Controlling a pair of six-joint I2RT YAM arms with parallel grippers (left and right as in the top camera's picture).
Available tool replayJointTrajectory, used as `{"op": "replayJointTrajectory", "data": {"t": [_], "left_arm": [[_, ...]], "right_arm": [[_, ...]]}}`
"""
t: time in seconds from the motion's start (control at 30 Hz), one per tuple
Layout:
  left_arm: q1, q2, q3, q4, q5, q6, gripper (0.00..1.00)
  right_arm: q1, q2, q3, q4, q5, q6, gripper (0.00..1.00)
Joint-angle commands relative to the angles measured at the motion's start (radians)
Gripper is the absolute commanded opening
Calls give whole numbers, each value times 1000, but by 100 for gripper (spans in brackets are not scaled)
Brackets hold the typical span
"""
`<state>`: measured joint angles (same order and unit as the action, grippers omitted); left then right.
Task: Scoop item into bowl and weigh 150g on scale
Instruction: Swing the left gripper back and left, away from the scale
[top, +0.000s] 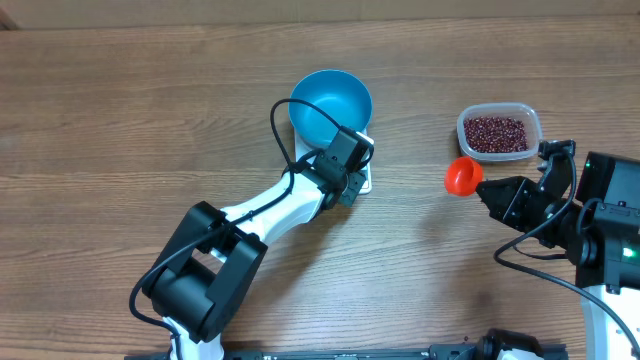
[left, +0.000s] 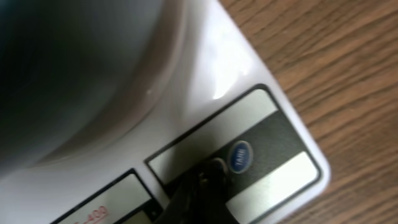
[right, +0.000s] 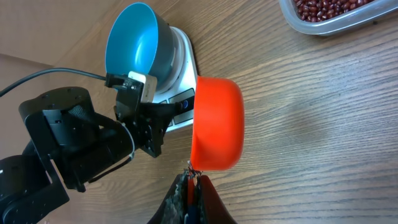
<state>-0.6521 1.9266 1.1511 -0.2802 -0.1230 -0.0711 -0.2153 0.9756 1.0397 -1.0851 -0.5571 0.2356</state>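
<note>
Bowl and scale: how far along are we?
Done: the empty blue bowl sits on the scale. In hand: shut left fingers sit on the scale's button strip; right fingers hold the orange scoop, apparently empty. Left: all scooping and weighing; the beans lie in the clear tub.

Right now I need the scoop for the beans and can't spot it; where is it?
In the overhead view the orange scoop is on the right, held by the right gripper, just below-left of the bean tub.
</note>
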Motion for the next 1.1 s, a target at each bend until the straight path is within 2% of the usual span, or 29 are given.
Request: {"op": "replayJointTrajectory", "data": {"t": [0.0,0.23,0.57,0.8,1.07], "left_arm": [[12,54,-10,-22,-60,-3,4],[12,54,-10,-44,-59,-4,4],[10,51,-5,-51,20,5,4],[3,-54,132,-246,105,42,4],[5,-255,266,-414,211,100,4]], "right_arm": [[-4,-3,27,5,8,-5,4],[-4,-3,27,5,8,-5,4],[-4,-3,27,6,8,-5,4],[-4,-3,27,6,19,-5,4],[-4,-3,27,5,19,-5,4]]}}
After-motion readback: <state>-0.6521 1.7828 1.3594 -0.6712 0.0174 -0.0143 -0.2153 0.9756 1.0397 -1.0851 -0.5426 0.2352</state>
